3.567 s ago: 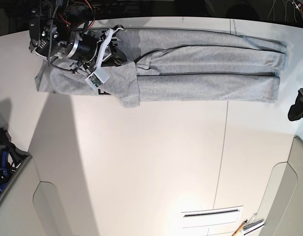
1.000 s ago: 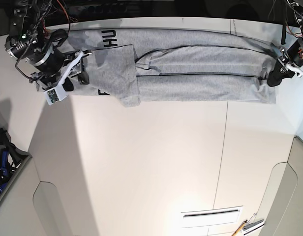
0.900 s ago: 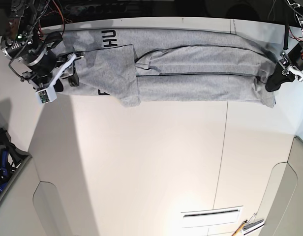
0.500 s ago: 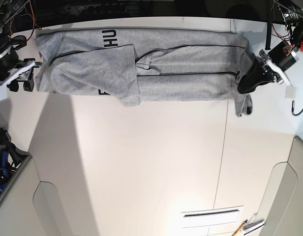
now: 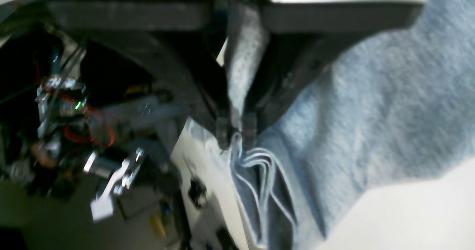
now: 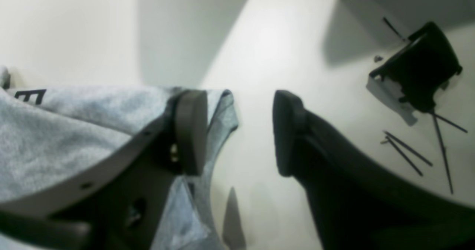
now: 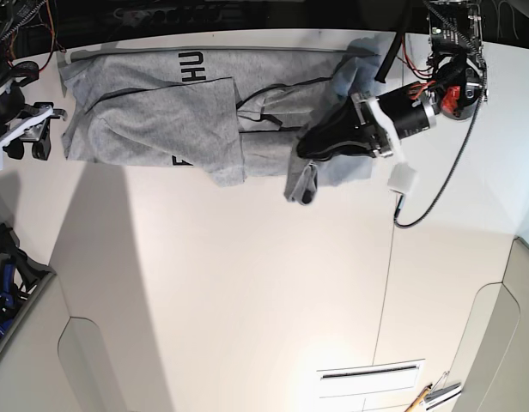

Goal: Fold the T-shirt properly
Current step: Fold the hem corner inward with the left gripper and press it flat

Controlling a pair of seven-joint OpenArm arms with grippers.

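At the far left edge of the table (image 7: pixel 247 300), in the base view, your right gripper (image 7: pixel 28 142) stood with its jaws apart and nothing between them. The right wrist view confirmed this: one pad lay just beside the grey hem, the other over bare table, neither closed on cloth.

Moving right, the T-shirt (image 7: pixel 161 120) lay along the far side of the table as a long, narrow band. Black lettering showed near the far-left corner, and a folded flap overlapped the band's left part, its corner pointing toward the near side.

Farther right, your left gripper (image 7: pixel 312 146) was clamped narrow on the T-shirt's bottom end. The left wrist view showed the fingertips (image 5: pixel 222 131) pinched on several stacked hem layers, which fanned out below the grip. The lifted end hung over the right part of the band, with a loose corner drooping toward the table.

Handling notes, as judgement:
- The fabric was light, soft and limp. It would sag and drape wherever unsupported.
- A single pinch point would let the free corner trail and twist, as the drooping corner suggested.
- Stacked layers could slip apart if the grip caught only some of them.
- Best hold: the hem edge, close to a corner, with all layers taken together. A second hold on the opposite corner would keep the fold line straight.
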